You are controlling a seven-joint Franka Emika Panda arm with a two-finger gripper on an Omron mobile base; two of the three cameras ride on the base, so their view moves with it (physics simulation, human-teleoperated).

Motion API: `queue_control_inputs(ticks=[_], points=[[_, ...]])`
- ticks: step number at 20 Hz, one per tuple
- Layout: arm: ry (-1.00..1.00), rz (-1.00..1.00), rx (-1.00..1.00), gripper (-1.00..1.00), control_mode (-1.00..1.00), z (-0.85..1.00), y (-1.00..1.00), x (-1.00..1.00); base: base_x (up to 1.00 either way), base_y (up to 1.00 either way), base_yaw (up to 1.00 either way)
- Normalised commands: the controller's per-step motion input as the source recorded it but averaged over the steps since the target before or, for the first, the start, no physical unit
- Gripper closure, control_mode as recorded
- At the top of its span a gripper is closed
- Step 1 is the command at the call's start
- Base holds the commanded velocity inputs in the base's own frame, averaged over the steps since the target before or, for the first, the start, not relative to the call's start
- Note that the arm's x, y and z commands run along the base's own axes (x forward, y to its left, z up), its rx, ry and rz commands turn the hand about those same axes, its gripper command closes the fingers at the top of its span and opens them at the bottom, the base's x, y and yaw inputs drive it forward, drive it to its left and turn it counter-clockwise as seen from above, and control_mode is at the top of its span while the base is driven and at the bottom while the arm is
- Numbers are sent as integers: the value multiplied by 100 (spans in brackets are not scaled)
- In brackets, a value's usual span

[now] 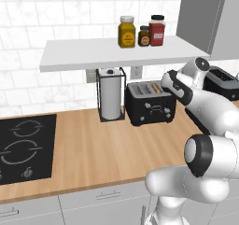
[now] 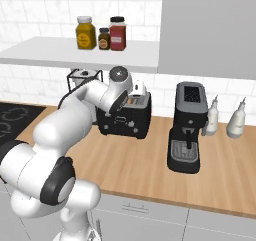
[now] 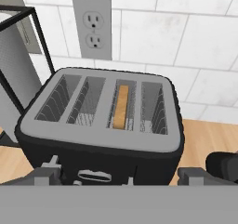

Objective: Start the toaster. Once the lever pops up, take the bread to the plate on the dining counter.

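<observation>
Starting the toaster [image 3: 100, 125] is the step in hand: fingers [image 3: 46, 172] are held apart just before its front; the bread [image 3: 121, 106] sits in a slot. Next, the lever must be pressed down.

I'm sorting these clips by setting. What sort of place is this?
A home kitchen, rendered: a wood counter along a white-tiled wall holds a toaster and a coffee machine, with a black cooktop set in and spice jars on a shelf.
</observation>
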Motion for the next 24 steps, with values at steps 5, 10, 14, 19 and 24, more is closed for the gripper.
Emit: queue_control_inputs(ticks=[5, 10, 14, 19, 24], points=[[0, 0, 0, -100, -100, 0, 0, 0, 0, 0, 0], [0, 0, 0, -100, -100, 0, 0, 0, 0, 0, 0], [0, 0, 0, -100, -100, 0, 0, 0, 0, 0, 0], [0, 0, 0, -100, -100, 0, 0, 0, 0, 0, 0], [0, 0, 0, -100, -100, 0, 0, 0, 0, 0, 0]])
